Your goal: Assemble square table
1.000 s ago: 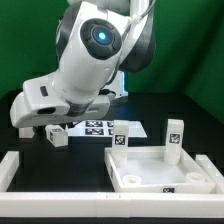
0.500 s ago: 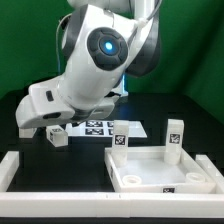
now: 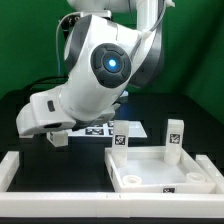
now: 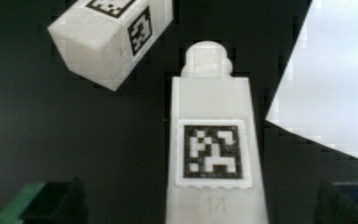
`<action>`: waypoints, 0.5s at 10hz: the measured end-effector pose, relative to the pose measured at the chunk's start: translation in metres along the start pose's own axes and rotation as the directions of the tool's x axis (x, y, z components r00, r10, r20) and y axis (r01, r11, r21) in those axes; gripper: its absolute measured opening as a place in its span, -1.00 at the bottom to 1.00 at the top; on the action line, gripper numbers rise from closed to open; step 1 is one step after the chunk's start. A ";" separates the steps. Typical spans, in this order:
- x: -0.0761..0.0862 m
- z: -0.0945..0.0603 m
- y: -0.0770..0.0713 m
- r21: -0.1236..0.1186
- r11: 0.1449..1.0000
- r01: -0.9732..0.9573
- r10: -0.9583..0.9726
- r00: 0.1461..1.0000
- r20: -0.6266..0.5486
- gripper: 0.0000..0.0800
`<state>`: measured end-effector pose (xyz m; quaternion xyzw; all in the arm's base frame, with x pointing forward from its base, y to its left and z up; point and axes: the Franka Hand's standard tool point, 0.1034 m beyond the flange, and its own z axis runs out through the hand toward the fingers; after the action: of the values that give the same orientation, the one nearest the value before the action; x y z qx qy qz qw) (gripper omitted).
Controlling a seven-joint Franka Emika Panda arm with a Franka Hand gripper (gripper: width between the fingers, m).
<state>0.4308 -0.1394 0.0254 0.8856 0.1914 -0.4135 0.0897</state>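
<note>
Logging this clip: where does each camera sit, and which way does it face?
Exterior view: off the arm, just above table height, facing the arm across the square tabletop; only the hand end of the arm shows.
Wrist view: on the wrist, looking down at a lying leg; the hand shows only as two fingertips flanking it.
Shared: likely that leg, below the hand at the exterior view's left.
</note>
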 end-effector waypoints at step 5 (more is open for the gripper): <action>0.008 0.018 -0.005 -0.002 1.000 -0.013 0.013 0.999 0.038 0.62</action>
<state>0.4209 -0.1384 0.0076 0.8788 0.1842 -0.4294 0.0969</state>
